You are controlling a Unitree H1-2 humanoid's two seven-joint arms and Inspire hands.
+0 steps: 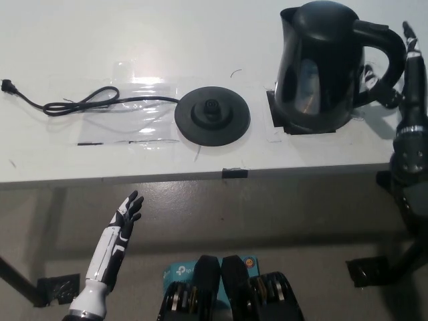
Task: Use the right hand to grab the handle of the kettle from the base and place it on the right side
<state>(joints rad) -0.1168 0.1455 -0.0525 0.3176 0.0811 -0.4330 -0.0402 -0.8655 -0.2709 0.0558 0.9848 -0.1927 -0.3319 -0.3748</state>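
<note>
A black kettle [319, 67] stands upright on the white table [200, 40], on a black marked square at the right, its handle [382, 47] pointing right. The round black base [212, 115] lies bare at the table's middle, its cord [80, 101] trailing left. My black right hand [409, 70] is still around the handle, fingers spread and open. Below the table's front edge at the lower left, my white left hand [124, 222] rests open, holding nothing.
Clear tape patches [127, 114] lie on the table left of the base. A small black tab [235, 173] sits on the table's front edge. Under the table are a floor bracket [366, 271] at the right and another [57, 287] at the left.
</note>
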